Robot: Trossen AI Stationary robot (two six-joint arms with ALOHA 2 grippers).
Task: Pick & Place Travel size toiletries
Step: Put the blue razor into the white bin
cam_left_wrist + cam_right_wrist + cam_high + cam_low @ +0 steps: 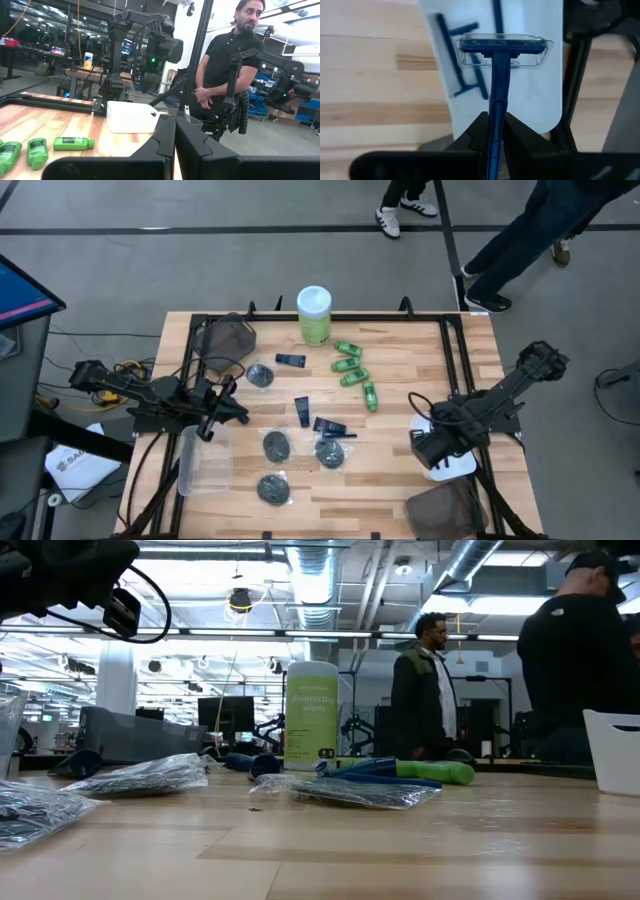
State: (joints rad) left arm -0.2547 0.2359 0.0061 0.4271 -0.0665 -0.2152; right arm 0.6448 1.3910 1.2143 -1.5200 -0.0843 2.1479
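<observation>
The right hand (492,131) is pinching a blue razor (497,75) by the handle, head pointing away from the wrist with its clear cap still on, hanging right over the white bin (540,90) at the right side of the worktop (400,490). A couple more razors (465,60) are already lying in that bin. The left hand (212,420) sits over at the left side above a clear tray (190,470), fingers pressed together, nothing in it. The rest of the toiletries are spread around the middle: four small green bottles (352,370) in a loose row, a few navy tubes (303,412) and black discs in plastic wrap (276,445). The tall green canister (314,315) stands at the far edge. There's a person (225,65) standing past the worktop.
</observation>
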